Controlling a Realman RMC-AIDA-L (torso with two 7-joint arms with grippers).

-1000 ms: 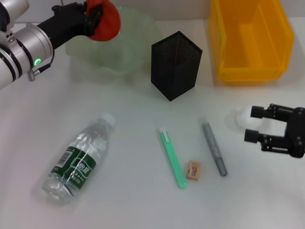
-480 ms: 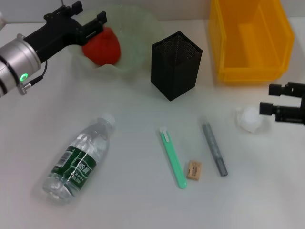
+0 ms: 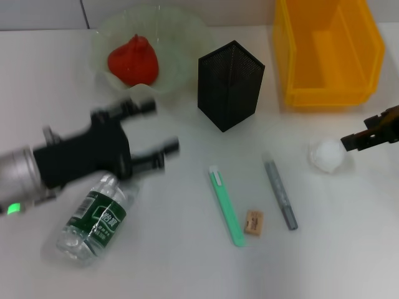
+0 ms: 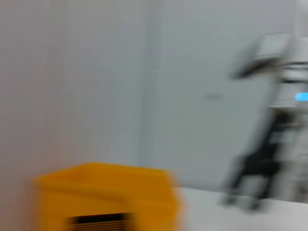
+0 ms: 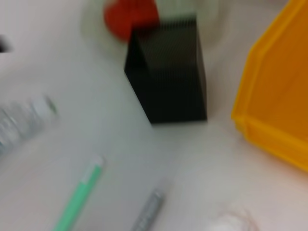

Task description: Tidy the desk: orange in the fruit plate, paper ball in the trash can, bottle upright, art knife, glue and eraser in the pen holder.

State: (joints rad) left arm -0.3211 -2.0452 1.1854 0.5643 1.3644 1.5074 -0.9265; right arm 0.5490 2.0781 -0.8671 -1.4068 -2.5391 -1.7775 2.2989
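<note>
Orange [image 3: 133, 59] sits in the fruit plate [image 3: 181, 43] at the far left of the surface [image 3: 187, 268], nothing touching it. Left gripper [image 3: 156, 132] is well clear of it, nearer the robot, hovering over the cap end of the bottle [image 3: 96, 218]. Left fingers [image 3: 163, 151] are spread wide and hold nothing; the bottle's top is hidden under the gripper body, the rest lies on its side, label up.

Paper ball [image 3: 328, 155] lies on the surface near the right edge, in front of the trash can [image 3: 327, 50]. Right gripper [image 3: 374, 132] is just beside the ball on its outer side, only partly in frame; one finger [image 3: 361, 138] reaches toward the ball. Can't tell whether it touches; the fingers are open wide.

Pen holder [image 3: 229, 84] stands upright between fruit plate and trash can. In front of it, lying flat: green art knife [image 3: 225, 204], grey glue stick [image 3: 280, 194], and eraser [image 3: 252, 222] between their near ends, touching neither.

Right wrist view shows the pen holder [image 5: 168, 79], trash can wall [image 5: 274, 96], orange [image 5: 129, 17], green knife [image 5: 79, 195] and grey stick [image 5: 148, 211], all blurred. Left wrist view shows the trash can [image 4: 103, 195], part of the pen holder and the right arm with its gripper, all blurred.
</note>
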